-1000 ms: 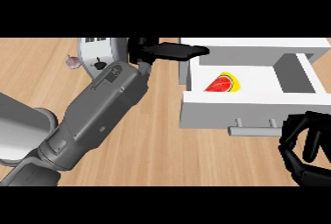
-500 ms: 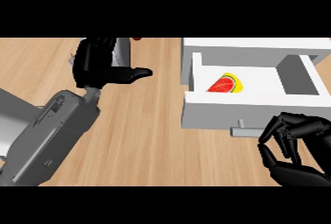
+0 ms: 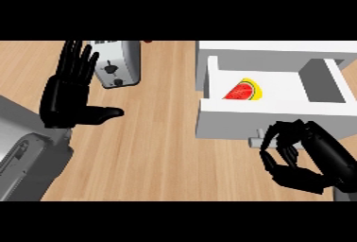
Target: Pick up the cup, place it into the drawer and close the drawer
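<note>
A white drawer (image 3: 230,124) stands pulled open at the right. Inside it, near the front left, lies a red, yellow and green object that looks like a watermelon slice (image 3: 242,90); I see no other cup. My left hand (image 3: 66,97) is at the left, well away from the drawer, with straight fingers pointing up, thumb out and nothing in it. My right hand (image 3: 301,158) hovers just in front of the drawer's front panel with curled fingers, close beside the small grey handle (image 3: 258,141). Nothing shows in its grasp.
A silver toaster (image 3: 115,63) stands at the back left, just right of my left hand's fingers. A small red thing (image 3: 148,41) peeks in at the top edge. Bare wooden counter (image 3: 153,151) lies between the hands.
My left arm has swung back from the drawer's left edge to the far left, and the hand now stands open and upright. My right hand has moved left along the drawer front.
</note>
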Motion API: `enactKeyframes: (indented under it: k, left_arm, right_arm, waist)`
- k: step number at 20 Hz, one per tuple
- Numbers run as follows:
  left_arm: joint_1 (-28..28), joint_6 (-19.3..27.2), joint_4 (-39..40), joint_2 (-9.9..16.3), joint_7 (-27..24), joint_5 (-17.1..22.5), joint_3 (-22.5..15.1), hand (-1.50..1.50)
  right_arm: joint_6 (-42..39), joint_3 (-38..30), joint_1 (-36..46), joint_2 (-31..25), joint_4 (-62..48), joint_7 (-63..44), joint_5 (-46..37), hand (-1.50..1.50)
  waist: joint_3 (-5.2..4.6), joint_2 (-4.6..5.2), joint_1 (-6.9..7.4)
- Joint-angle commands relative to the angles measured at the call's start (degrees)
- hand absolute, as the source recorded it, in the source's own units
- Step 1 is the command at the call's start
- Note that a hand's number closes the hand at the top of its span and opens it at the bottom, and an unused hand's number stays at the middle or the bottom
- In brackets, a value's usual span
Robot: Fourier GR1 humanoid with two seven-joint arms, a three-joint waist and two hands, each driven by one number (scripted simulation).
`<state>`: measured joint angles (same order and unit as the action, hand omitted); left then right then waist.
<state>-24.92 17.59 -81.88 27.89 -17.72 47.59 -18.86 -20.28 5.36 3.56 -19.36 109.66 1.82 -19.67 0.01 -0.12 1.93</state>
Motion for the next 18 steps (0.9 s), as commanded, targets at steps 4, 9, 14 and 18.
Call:
enactKeyframes:
  k: [4,9,14,18]
  left_arm:
    - [10.18,-4.09,-3.44,1.38,-4.17,-1.30,2.45,-1.50]
    - [14.33,-13.01,-0.96,3.39,-4.09,1.21,8.34,-1.50]
    - [16.47,-15.76,-1.05,4.00,-3.72,0.51,11.65,-1.50]
    - [18.69,-16.26,-4.37,2.48,-3.54,-0.86,12.36,-1.50]
  right_arm:
    - [8.31,10.58,2.36,2.24,-10.35,4.62,-19.35,1.50]
    - [10.34,6.99,9.55,2.93,-25.86,10.41,-20.37,-1.50]
    - [13.95,7.23,14.76,4.05,-37.91,13.49,-25.58,-1.50]
    - [17.94,5.92,19.71,7.05,-51.62,16.46,-27.78,-1.50]
  waist:
    - [0.00,0.16,-0.79]
    - [0.00,0.30,-1.16]
    - [0.01,0.31,-1.03]
    - [0.03,0.30,-0.96]
